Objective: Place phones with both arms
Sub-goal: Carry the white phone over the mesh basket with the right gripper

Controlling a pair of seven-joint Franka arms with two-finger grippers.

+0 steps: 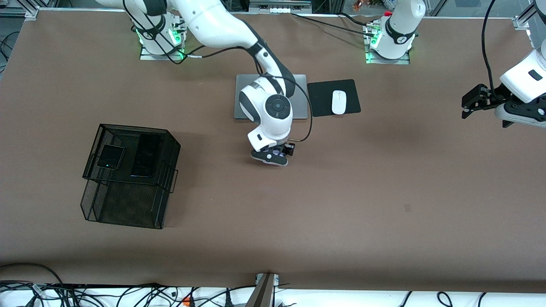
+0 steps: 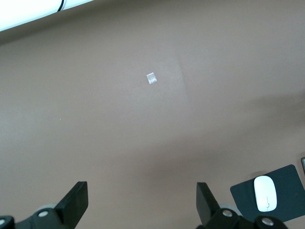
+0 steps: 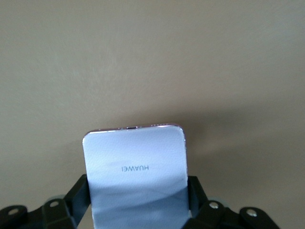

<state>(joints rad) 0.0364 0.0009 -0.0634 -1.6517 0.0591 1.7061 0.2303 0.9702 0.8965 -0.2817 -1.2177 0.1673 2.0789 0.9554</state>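
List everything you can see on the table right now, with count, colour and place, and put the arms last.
black phones: 2, black, on top of the mesh basket
pale phone: 1, lilac-white, between the right pincer's fingers, at the middle of the table
mesh basket: 1, black, toward the right arm's end
laptop: 1, silver, partly hidden under the right arm
mouse: 1, white, on the mouse pad
mouse pad: 1, black, beside the laptop
right pincer: closed on the pale phone
left pincer: open, waiting over the left arm's end
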